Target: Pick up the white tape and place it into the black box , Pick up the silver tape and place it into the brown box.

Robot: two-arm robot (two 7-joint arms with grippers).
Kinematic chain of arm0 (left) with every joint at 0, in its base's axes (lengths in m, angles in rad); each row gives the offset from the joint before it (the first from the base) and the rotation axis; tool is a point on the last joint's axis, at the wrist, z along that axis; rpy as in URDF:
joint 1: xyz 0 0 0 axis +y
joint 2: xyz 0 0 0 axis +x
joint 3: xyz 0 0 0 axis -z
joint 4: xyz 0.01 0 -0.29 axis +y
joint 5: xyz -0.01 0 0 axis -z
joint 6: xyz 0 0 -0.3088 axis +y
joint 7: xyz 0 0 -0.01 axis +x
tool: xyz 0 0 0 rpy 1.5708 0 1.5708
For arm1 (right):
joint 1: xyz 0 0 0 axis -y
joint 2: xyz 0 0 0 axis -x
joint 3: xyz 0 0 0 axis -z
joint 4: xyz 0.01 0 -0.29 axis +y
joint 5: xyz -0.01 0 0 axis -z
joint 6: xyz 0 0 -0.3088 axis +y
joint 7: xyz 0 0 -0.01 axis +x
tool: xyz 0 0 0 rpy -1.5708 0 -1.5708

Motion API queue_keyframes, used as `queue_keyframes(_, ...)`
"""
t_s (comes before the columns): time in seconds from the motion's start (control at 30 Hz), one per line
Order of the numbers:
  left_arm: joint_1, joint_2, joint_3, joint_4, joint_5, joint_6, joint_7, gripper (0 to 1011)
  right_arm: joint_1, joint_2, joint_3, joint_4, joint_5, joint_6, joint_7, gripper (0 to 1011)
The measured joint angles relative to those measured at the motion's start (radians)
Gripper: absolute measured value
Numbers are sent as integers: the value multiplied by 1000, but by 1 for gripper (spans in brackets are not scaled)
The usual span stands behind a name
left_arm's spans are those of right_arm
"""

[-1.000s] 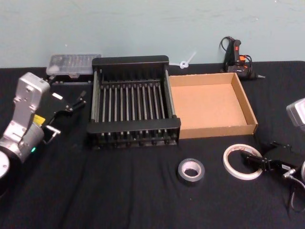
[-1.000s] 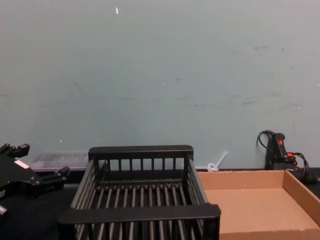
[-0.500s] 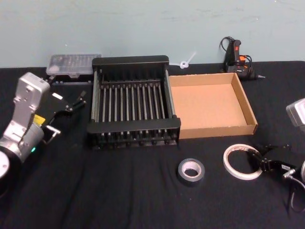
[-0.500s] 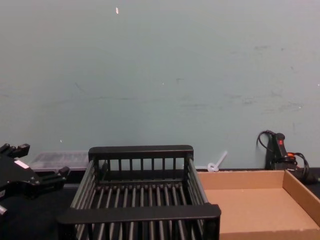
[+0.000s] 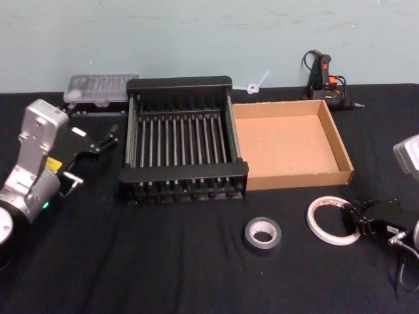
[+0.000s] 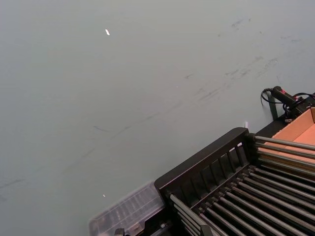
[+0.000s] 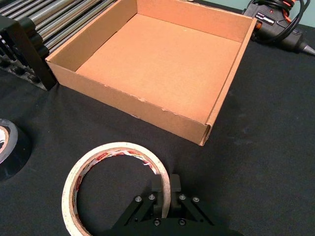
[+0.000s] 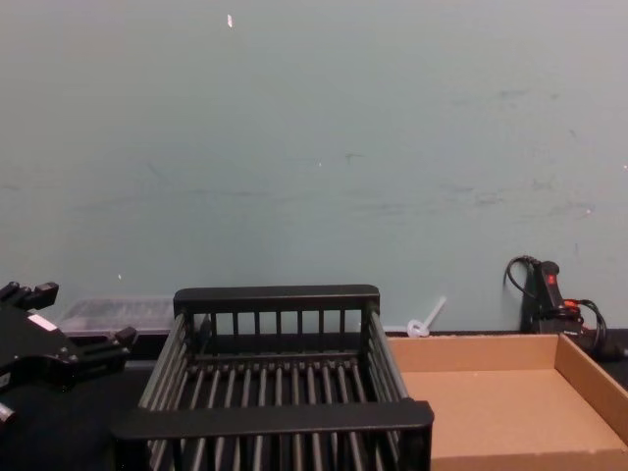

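Right wrist view has the right pincer [image 7: 165,189] clamped across the white tape's [image 7: 116,186] rim on the tabletop [image 7: 261,147], near the brown box [image 7: 147,109]. Left pincer [image 5: 105,139] hangs open beside the black box [image 5: 183,175].

clear plastic case [image 5: 103,88], glue gun [image 5: 325,80], black table [image 5: 163,261]

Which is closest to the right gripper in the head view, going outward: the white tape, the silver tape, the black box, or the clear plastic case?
From the right gripper:
1. White tape, its rim between the fingers.
2. Silver tape, on the cloth further to the robot's left.
3. Black box, left of the brown tray.
4. Clear plastic case, far back left corner.
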Motion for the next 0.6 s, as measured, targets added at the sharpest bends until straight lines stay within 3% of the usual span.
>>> queue_keyframes(0.47,0,0,0,0,0,0,0,1001,0,0,0,0,0,0,0,101)
queue_keyframes(0.6,0,0,0,0,0,0,0,1001,-10,0,9,-13,-18,-23,-15,101)
